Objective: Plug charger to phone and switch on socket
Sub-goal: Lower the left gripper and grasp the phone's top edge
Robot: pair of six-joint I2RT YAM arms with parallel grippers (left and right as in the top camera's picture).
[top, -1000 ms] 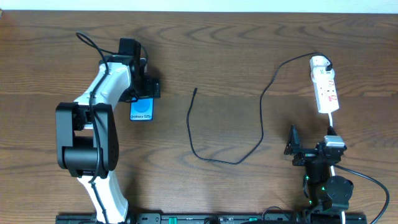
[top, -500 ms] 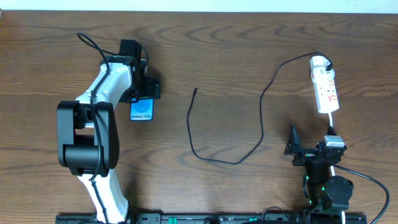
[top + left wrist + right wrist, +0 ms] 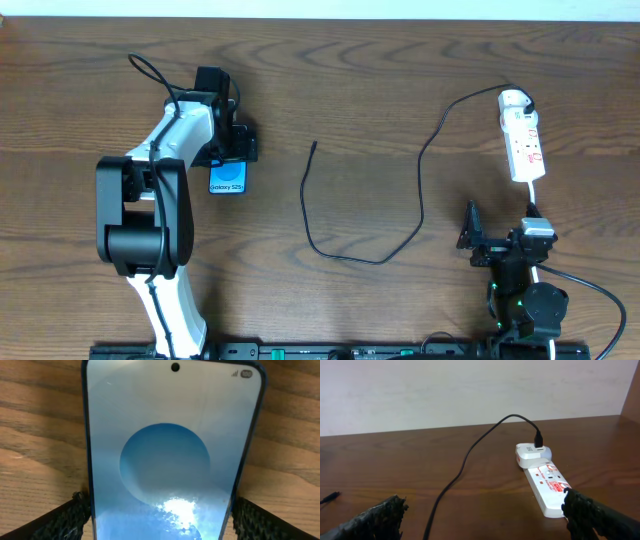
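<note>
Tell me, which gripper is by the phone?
The left gripper: its fingers sit on either side of the phone. The right gripper sits far away, near the socket.

we see the phone (image 3: 227, 178) lying flat on the table (image 3: 380, 80), left of centre, its middle between the fingers of the left gripper (image 3: 232, 152). the charger (image 3: 421, 200) winds across the middle, its tip (image 3: 313, 146) well apart to the phone's right. its plug sits in the far end of the socket (image 3: 524, 145) at the right side.

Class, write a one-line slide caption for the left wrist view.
Left gripper straddles the lit blue phone lying flat on the wooden table.
</note>
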